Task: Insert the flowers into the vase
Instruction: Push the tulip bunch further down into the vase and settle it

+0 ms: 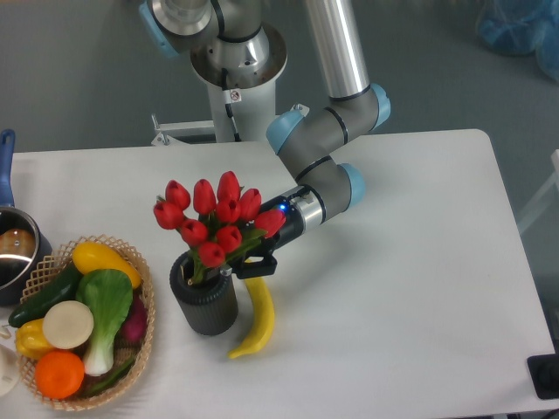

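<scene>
The flowers (218, 218), a bunch of red tulip buds with green leaves, stand with their stems inside the vase (205, 305) and lean to the right. The vase is a short dark cylinder with a ribbed band, upright on the table, and the left part of its mouth shows open. My gripper (243, 260) reaches in from the right at rim height, right against the stems. Blooms and leaves cover its fingertips, so whether it grips the stems stays hidden.
A yellow banana (257, 320) lies just right of the vase, under the gripper. A wicker basket (146, 322) of vegetables and fruit stands at the left. A metal pot (16, 253) with a blue handle sits at the left edge.
</scene>
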Controlling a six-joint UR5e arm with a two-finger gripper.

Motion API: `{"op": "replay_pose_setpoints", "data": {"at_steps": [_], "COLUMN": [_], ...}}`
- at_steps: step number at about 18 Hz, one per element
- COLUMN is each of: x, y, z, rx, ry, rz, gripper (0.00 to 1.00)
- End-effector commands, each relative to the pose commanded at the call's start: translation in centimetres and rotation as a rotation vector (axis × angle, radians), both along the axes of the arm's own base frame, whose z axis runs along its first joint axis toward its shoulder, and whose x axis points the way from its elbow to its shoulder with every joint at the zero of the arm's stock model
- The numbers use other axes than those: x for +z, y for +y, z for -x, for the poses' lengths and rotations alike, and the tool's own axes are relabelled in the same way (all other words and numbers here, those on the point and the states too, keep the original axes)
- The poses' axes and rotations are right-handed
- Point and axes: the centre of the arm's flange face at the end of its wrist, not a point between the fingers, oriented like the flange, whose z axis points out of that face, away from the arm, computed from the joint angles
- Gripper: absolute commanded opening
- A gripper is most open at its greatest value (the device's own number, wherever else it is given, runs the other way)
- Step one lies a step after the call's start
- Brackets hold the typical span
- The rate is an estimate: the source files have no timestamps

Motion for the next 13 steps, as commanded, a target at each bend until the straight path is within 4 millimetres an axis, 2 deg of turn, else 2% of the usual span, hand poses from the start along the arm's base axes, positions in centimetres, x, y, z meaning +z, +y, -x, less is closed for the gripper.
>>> {"op": "replay_pose_setpoints", "data": {"at_steps": [6,7,13], "x": [0.29,0.29,0.39], "y": [-0.09,-0.04,-0.02], "z": [0.00,-0.07,-0.04], "rx": [0.004,0.006,0.009], "ry": [0.014,0.025,0.042], "rz": [-0.008,-0.014,-0.020], "gripper": [0.52,0.57,0.58]}}
